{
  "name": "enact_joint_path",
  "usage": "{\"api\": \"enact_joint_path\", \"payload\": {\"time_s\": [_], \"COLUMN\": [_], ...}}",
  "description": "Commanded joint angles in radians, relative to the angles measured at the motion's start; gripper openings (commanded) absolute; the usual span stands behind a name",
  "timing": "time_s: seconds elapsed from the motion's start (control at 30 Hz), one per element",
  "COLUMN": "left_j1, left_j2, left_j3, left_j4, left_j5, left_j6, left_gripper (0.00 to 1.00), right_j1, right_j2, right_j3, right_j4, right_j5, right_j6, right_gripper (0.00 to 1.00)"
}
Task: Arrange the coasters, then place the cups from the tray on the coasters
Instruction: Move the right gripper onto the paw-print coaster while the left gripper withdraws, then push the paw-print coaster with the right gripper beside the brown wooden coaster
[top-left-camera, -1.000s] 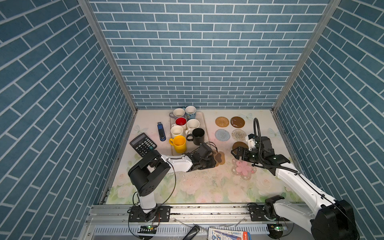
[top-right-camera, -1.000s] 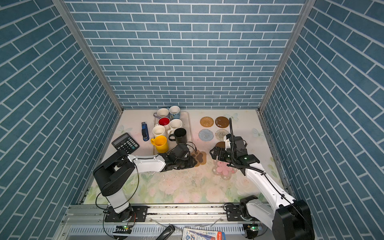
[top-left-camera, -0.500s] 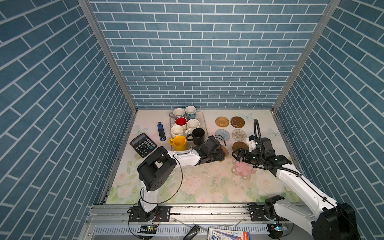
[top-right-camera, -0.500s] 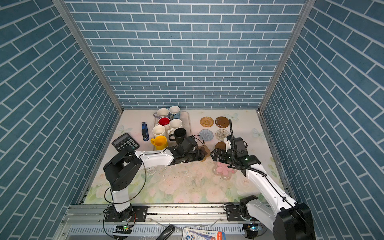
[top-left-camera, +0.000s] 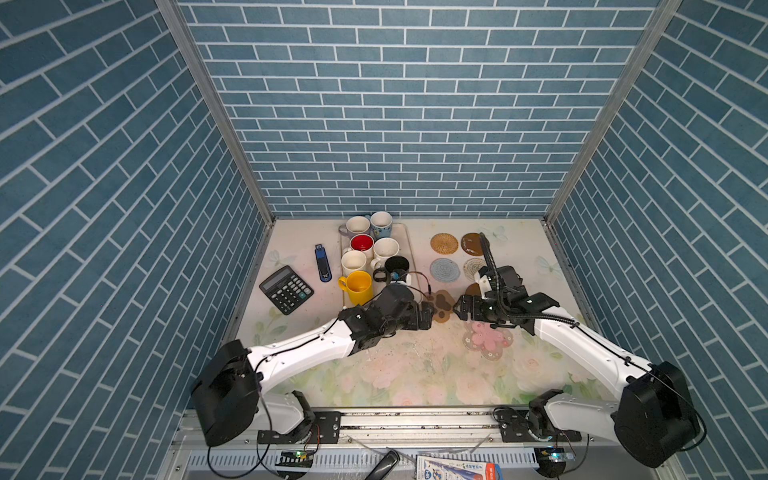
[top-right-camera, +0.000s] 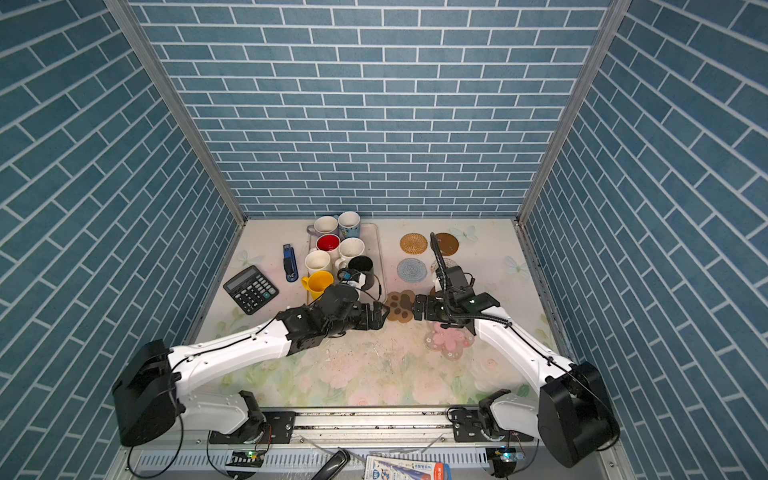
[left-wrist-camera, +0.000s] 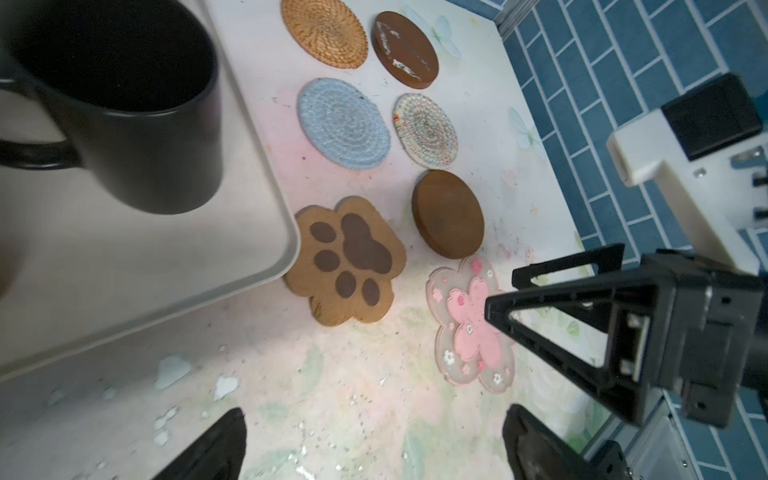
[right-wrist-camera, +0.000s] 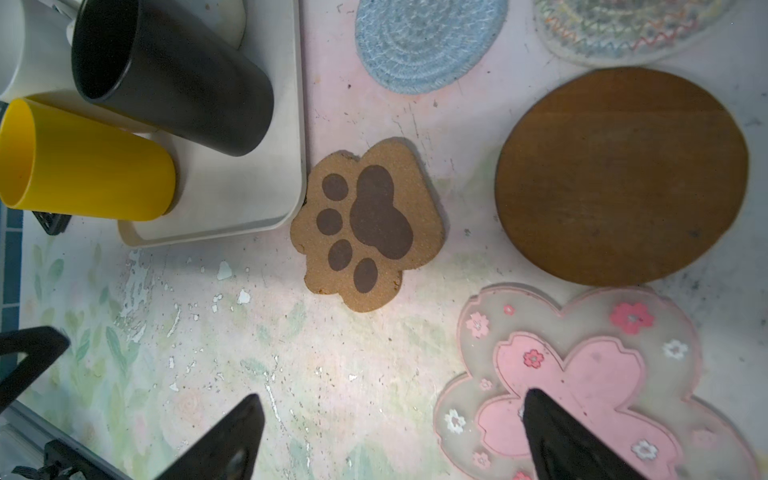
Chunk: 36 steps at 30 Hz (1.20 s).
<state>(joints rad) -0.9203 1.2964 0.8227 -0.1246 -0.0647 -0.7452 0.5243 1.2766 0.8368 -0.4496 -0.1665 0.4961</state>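
Observation:
Seven cups stand on the beige tray (top-left-camera: 410, 249), among them the yellow cup (top-left-camera: 358, 286) and the black cup (top-left-camera: 395, 265) at its near end. To the tray's right lie the coasters: woven tan (top-left-camera: 444, 243), brown disc (top-left-camera: 473, 244), pale blue (top-left-camera: 444, 269), whitish woven (top-left-camera: 472, 268), another brown disc (left-wrist-camera: 448, 214), pink flower (top-left-camera: 488, 340). The paw coaster (top-left-camera: 443, 306) lies flat by the tray's near right corner. My left gripper (top-left-camera: 430, 316) is open just left of it, holding nothing. My right gripper (top-left-camera: 459, 310) is open just right of it, one finger over the flower.
A black calculator (top-left-camera: 286, 289) and a blue stapler (top-left-camera: 323, 262) lie left of the tray. Blue brick walls enclose the table on three sides. The two grippers face each other, close together across the paw coaster (right-wrist-camera: 368, 224).
My left gripper carried the paw coaster a little right and back, then opened and let it go. The right arm has moved a little left and turned.

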Motion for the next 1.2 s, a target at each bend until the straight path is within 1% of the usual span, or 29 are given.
{"api": "enact_joint_path", "payload": {"time_s": [0.0, 0.13, 0.27, 0.4, 0.5, 0.73, 1.0, 1.17], "left_j1": [0.009, 0.043, 0.105, 0.167, 0.203, 0.28, 0.312, 0.326], "left_j2": [-0.081, -0.194, -0.289, -0.358, -0.4, -0.429, -0.411, -0.412], "left_j3": [-0.074, -0.203, -0.308, -0.371, -0.407, -0.461, -0.49, -0.494], "left_j4": [-0.066, -0.058, -0.051, -0.06, -0.061, -0.04, -0.01, -0.006], "left_j5": [-0.086, -0.098, -0.078, -0.053, -0.042, 0.013, 0.048, 0.06], "left_j6": [0.025, 0.003, -0.012, -0.014, -0.012, -0.006, -0.003, 0.004], "left_gripper": [0.99, 0.99, 0.99, 0.99, 0.99, 0.99, 0.99, 0.99], "right_j1": [0.029, 0.074, 0.127, 0.163, 0.183, 0.23, 0.242, 0.243], "right_j2": [0.058, 0.148, 0.251, 0.364, 0.417, 0.523, 0.62, 0.651], "right_j3": [0.061, 0.106, 0.166, 0.235, 0.277, 0.376, 0.455, 0.47], "right_j4": [-0.034, -0.018, -0.007, -0.016, -0.022, -0.062, -0.086, -0.092], "right_j5": [0.048, 0.051, 0.073, 0.101, 0.129, 0.193, 0.239, 0.271], "right_j6": [-0.071, -0.114, -0.144, -0.152, -0.154, -0.173, -0.169, -0.162], "right_gripper": [0.97, 0.96, 0.96, 0.95, 0.95, 0.96, 0.97, 0.96]}}
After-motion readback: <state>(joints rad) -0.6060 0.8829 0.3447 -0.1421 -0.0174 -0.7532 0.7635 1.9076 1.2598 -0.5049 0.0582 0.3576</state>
